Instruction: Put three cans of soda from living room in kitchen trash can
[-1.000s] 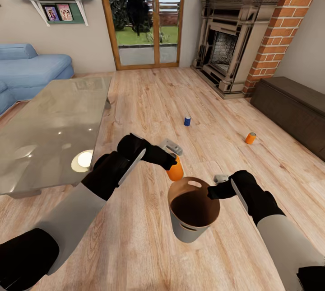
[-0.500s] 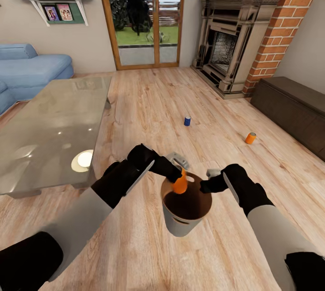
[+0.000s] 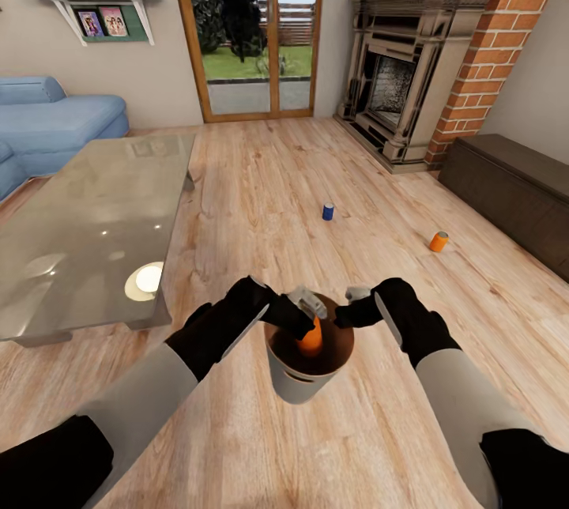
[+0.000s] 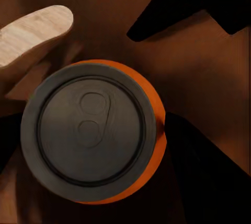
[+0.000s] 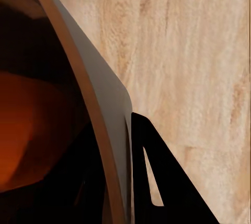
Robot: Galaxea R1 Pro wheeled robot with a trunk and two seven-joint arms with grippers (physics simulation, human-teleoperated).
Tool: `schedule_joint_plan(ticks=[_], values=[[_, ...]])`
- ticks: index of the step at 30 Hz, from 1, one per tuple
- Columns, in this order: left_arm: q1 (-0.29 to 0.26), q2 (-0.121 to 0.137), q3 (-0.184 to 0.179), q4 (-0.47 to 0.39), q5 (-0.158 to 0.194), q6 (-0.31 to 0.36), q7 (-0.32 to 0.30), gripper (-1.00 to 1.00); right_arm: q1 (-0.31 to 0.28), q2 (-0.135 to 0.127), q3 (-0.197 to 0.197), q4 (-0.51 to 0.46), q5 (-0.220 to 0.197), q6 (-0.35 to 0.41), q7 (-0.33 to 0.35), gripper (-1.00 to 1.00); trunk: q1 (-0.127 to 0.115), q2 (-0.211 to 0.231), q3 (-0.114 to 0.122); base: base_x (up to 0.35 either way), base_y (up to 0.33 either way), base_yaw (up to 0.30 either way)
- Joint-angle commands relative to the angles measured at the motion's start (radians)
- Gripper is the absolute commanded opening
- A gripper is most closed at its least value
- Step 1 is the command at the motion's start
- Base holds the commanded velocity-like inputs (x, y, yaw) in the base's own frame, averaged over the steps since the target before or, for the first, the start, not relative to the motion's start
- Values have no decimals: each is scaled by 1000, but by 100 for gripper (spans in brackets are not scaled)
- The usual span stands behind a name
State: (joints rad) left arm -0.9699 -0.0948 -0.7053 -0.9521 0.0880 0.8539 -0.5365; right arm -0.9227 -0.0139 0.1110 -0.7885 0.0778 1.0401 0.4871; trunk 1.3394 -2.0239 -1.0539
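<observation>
Left gripper [image 3: 304, 318] clamps orange soda can [image 3: 310, 337] inside grey tapered pail [image 3: 294, 384]; right gripper [image 3: 344, 311], at the rim's 2 o'clock, pinches the wall; slip risks tipping.

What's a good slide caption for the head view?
Left gripper lowers an orange can into the pail held by the right gripper.

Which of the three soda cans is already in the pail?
The orange can under the left tool, inside the grey pail. The blue can and other orange can stand on the floor.
</observation>
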Motion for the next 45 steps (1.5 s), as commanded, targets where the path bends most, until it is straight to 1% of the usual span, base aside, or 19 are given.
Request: schedule_joint_plan(ticks=[1,5,8,11,14,15,16,17,18,19,22,29,30,39,41,45], values=[[1,0,0,1,-2,-4,-2,-100,-2,5,-1,0,-32,7,6,-100,0,0,0,0,0,0],[7,0,-8,16,-2,-15,2,-100,-13,44,-1,0,-30,7,3,-100,0,0,0,0,0,0],[9,0,-11,31,-2,-28,3,-100,-15,59,-2,0,-30,7,0,-100,0,0,0,0,0,0],[9,1,-16,53,-4,-36,5,-100,-15,66,-2,0,-30,7,-1,-100,0,0,0,0,0,0],[9,2,-34,73,-5,-39,5,-100,-15,67,-2,0,-29,7,-2,-100,0,0,0,0,0,0],[9,2,-45,81,-5,-40,6,-100,-15,68,-2,0,-29,7,-2,-100,0,0,0,0,0,0],[10,3,-70,93,-5,-40,11,-100,-15,68,-2,0,-29,7,-2,-100,0,0,0,0,0,0],[10,3,-81,98,-5,-40,15,-100,-15,68,-2,0,-29,7,-2,-100,0,0,0,0,0,0],[10,4,-97,105,-5,-38,30,-100,-15,69,-2,0,-29,7,-2,-100,0,0,0,0,0,0],[10,3,-111,111,-6,-34,61,-100,-15,69,-2,0,-29,7,-2,-100,0,0,0,0,0,0],[10,2,-120,115,-6,-30,97,-100,-15,69,-2,0,-29,7,-2,-100,0,0,0,0,0,0],[10,0,-126,115,-7,-26,122,-100,-15,69,-2,0,-29,7,-2,-100,0,0,0,0,0,0],[10,2,-127,111,-6,-26,125,100,-15,68,-2,0,-29,7,-2,-100,0,0,0,0,0,0],[10,3,-128,110,-5,-26,129,100,-15,65,-2,0,-29,7,-2,-100,0,0,0,0,0,0],[10,6,-126,99,-3,-28,130,100,-15,63,-2,0,-29,7,-2,-100,0,0,0,0,0,0],[10,9,-123,39,-1,-28,130,100,-15,57,-2,0,-29,7,-1,-100,0,0,0,0,0,0]])
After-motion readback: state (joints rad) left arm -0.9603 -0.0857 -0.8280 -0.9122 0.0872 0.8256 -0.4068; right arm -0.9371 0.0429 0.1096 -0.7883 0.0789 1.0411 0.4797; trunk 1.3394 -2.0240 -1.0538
